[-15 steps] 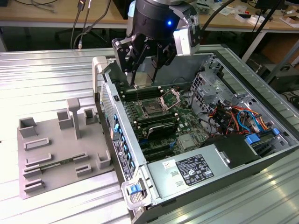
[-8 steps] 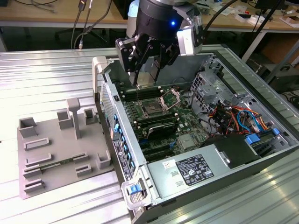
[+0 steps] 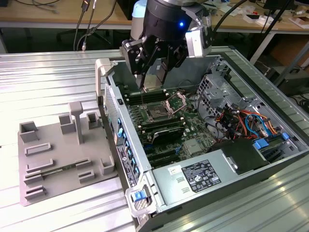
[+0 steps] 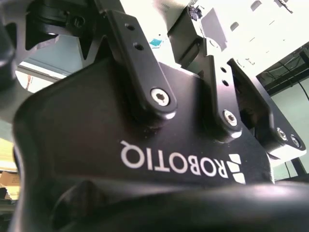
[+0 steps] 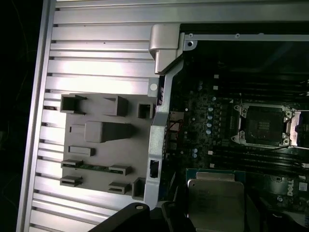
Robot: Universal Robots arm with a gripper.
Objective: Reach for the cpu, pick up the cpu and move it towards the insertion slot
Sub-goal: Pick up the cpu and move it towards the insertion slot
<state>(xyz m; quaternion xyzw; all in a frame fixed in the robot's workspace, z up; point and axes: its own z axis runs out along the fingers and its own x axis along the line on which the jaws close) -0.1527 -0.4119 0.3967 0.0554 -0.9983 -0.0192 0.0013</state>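
The cpu (image 5: 216,199), a thin, stiff, light chip with a slick metal top and presumably fragile underside, is seen held by its edges in the partly open gripper (image 3: 153,72), raised above the open computer case near the insertion slot (image 5: 263,125).

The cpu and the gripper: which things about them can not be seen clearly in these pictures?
- Whether the fingers press the cpu: in the first wrist view the picture's edge cuts the chip off, dark gripper parts beside it.
- The cpu in the exterior view: it shows as a pale, flat plate between the fingertips, too small to judge.
- The contacts inside the insertion slot: too small in the exterior view, too dark in the first wrist view.
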